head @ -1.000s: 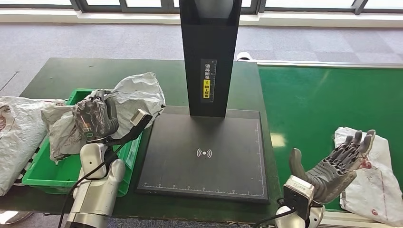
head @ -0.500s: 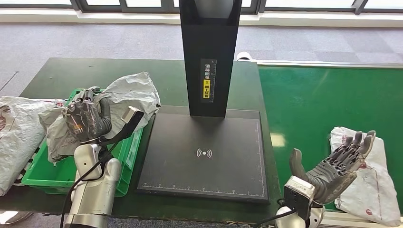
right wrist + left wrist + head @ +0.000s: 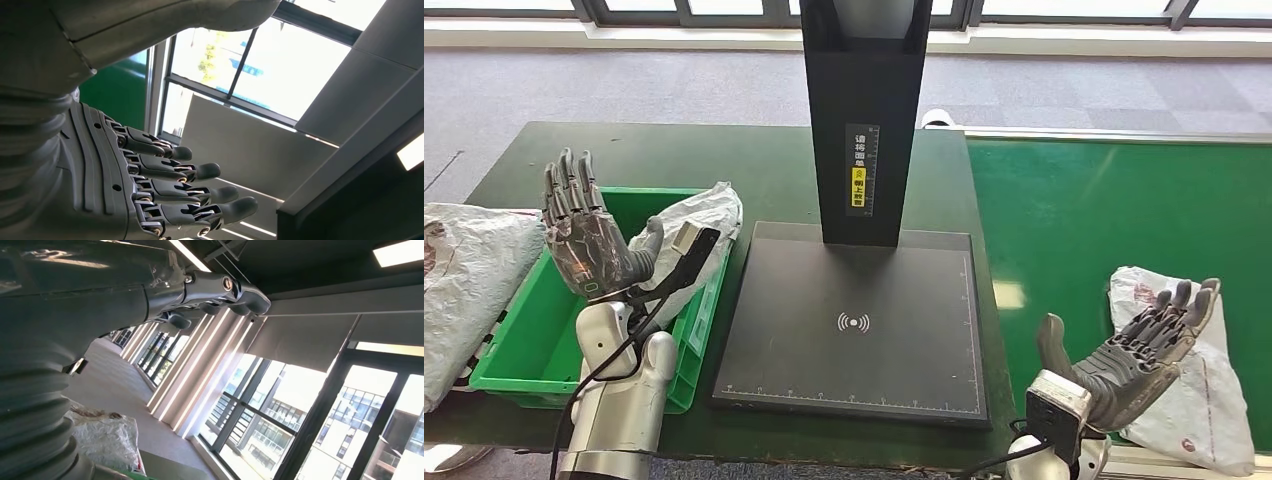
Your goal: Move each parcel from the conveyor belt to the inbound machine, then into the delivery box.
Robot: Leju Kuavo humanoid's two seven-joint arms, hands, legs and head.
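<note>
Parcel in box: grey crumpled parcel (image 3: 692, 215) lies in the green delivery box (image 3: 524, 350), at its far corner, just behind the left hand, apart from its fingers.
Left hand: left hand (image 3: 584, 240) raised over the box, palm down, fingers spread wide, holding nothing.
Parcel on belt: white parcel (image 3: 1194, 385) on the green conveyor belt (image 3: 1104, 210), directly beyond the right hand.
Right hand: right hand (image 3: 1139, 355) palm up, fingers apart, empty.
Inbound machine: black inbound machine (image 3: 854, 320) stands between both hands.
</note>
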